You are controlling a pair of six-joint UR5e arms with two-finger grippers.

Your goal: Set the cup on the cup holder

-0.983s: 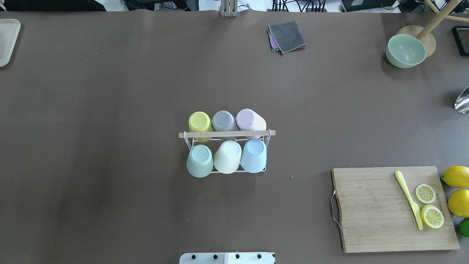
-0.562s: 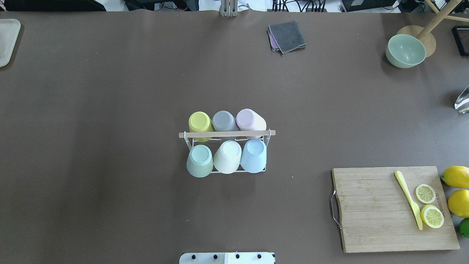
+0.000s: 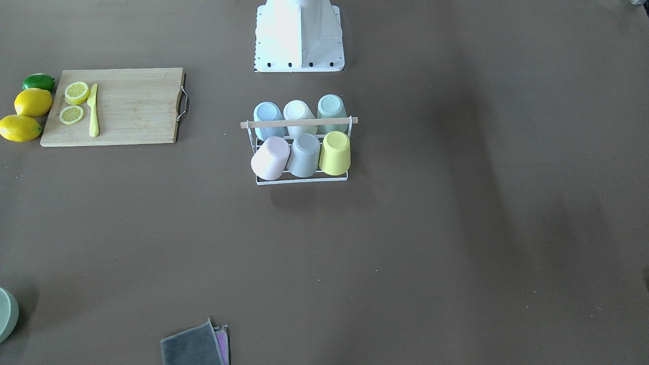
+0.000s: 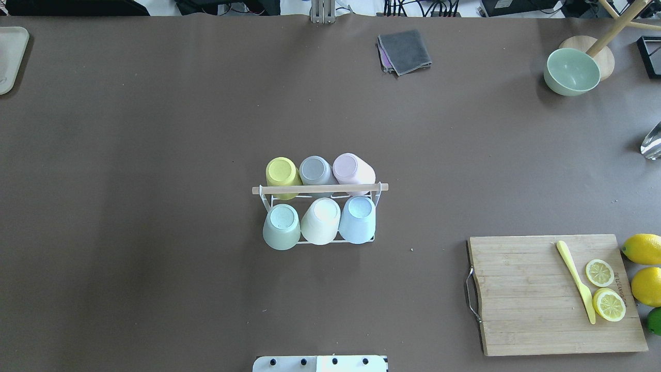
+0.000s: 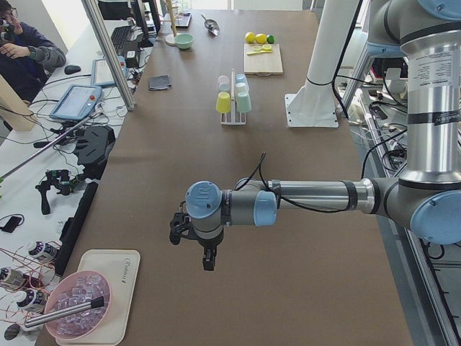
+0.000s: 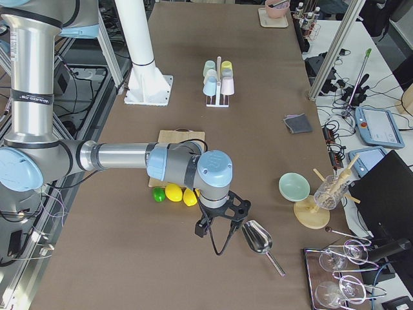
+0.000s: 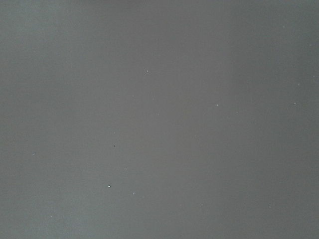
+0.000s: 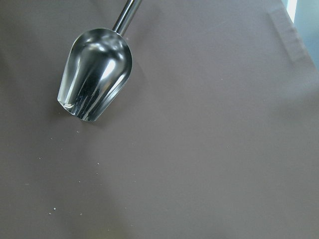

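Brown table [image 4: 155,129] fills every view, and both arms hang out over its two ends. At one end the left arm [image 5: 310,194] stretches flat, its gripper [image 5: 196,249] pointing down above bare tabletop; only the side view shows it, so I cannot tell how its jaws stand, and its wrist camera sees nothing but plain brown surface. At the other end the right arm [image 6: 122,157] reaches out the same way, gripper [image 6: 216,236] pointing down, and again I cannot tell the jaws' state. Near that gripper, on the robot's side of it, lies the board [image 4: 526,299] with lemons [image 4: 643,249] at its edge. Now the cup holder [image 4: 320,189]: it stands mid-table, well apart from both grippers, roughly between them. It's full, six cups upside down in two rows: yellow [image 4: 281,171], grey [image 4: 315,170] and pink [image 4: 351,168] beyond the rod, green [image 4: 281,226], white [image 4: 320,221] and blue [image 4: 357,219] on the robot's side. Beyond the right gripper sits a green bowl [image 4: 571,71]. Just beside its jaws, a steel scoop [image 8: 94,74] lies on the table.
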